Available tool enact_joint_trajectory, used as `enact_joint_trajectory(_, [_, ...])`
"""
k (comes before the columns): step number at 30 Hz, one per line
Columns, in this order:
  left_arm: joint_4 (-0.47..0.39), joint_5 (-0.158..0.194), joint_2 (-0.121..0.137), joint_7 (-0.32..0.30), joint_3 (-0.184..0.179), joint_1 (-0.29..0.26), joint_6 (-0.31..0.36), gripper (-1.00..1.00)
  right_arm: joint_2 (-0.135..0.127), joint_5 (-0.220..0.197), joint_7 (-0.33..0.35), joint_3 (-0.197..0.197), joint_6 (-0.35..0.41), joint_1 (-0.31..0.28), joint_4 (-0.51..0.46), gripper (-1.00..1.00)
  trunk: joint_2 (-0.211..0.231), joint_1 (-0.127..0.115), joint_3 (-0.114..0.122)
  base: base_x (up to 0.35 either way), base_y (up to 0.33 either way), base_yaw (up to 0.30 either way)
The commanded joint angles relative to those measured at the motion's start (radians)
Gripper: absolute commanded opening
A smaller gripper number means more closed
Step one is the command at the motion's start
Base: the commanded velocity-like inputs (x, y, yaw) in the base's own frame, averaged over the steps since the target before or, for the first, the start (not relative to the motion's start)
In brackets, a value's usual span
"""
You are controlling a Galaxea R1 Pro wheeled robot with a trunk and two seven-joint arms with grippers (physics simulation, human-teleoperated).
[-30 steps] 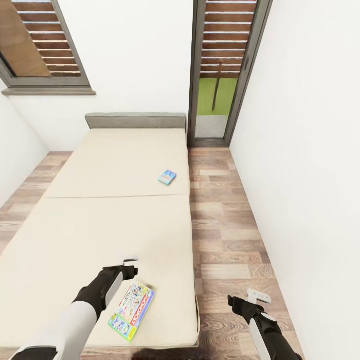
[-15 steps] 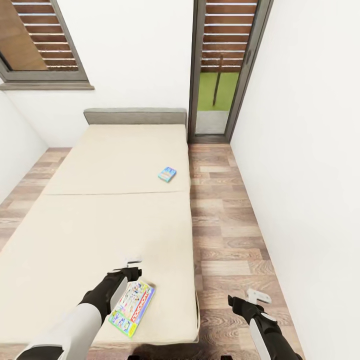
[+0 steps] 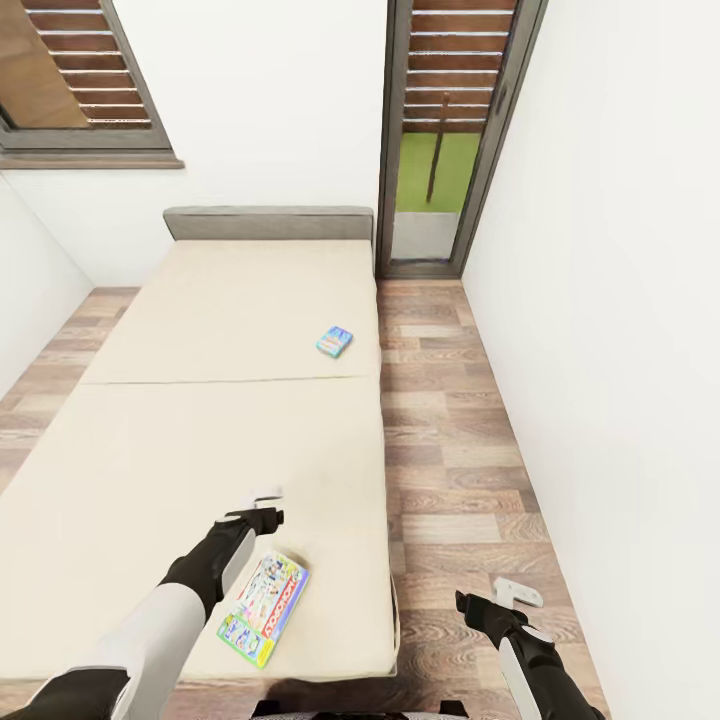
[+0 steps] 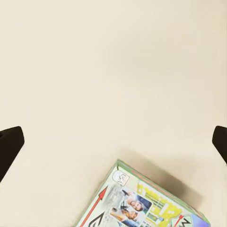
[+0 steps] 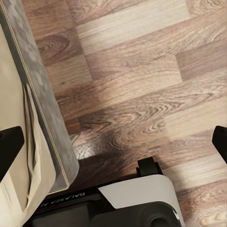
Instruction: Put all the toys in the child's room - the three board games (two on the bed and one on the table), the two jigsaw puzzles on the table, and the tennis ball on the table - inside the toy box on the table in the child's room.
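Two board games lie on the cream bed (image 3: 180, 440). A green-edged game box (image 3: 265, 606) (image 4: 142, 203) rests near the bed's near right corner. A small blue game box (image 3: 334, 342) lies further up, close to the bed's right edge. My left gripper (image 3: 262, 506) hovers open over the cover just beyond the green-edged box, nothing between its fingers (image 4: 9, 146). My right gripper (image 3: 515, 593) hangs open over the wood floor beside the bed, empty, with both fingertips (image 5: 9, 144) visible in the right wrist view.
A grey headboard (image 3: 268, 222) stands at the bed's far end against the white wall. A grey-framed glass door (image 3: 440, 140) and a window (image 3: 70, 80) are beyond. A strip of wood floor (image 3: 450, 440) runs between bed and right wall. My base (image 5: 123, 203) sits by the bed corner.
The whole head view has shifted, so the camera moved; bed and boxes sit slightly higher and further. My left gripper has crept a little forward past the green-edged box. The right arm is unchanged.
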Motion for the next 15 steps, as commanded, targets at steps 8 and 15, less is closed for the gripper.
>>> enact_joint_trajectory(8, [0.003,0.006,-0.001,0.003,0.002,-0.012,0.001,1.00,0.001,-0.009,-0.005,-0.001,0.005,0.000,-0.002,1.00,-0.002,0.000,-0.014,0.000,0.000,0.000])
enact_joint_trajectory(15, [0.003,0.006,-0.004,0.003,0.002,-0.013,0.000,1.00,0.001,-0.009,-0.004,-0.001,0.005,0.000,-0.002,1.00,-0.002,0.000,-0.026,0.000,0.000,0.000])
